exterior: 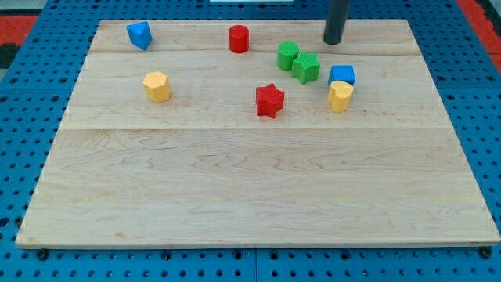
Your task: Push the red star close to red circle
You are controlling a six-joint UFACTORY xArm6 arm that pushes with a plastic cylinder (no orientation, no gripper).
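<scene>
Wooden board (258, 188): red star (269, 100) below-left of my tip (333, 41).

My tip (333, 41) ends a plain dark cylindrical rod.

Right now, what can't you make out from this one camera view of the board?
- Dark rod: its upper length and the arm are cut off by the view's top edge; my tip shows, right of the red circle block.
- Blue cube block: its front is hidden by the yellow block.
- Two green blocks: touching or apart, unclear.
- Red star block: fully visible.
</scene>
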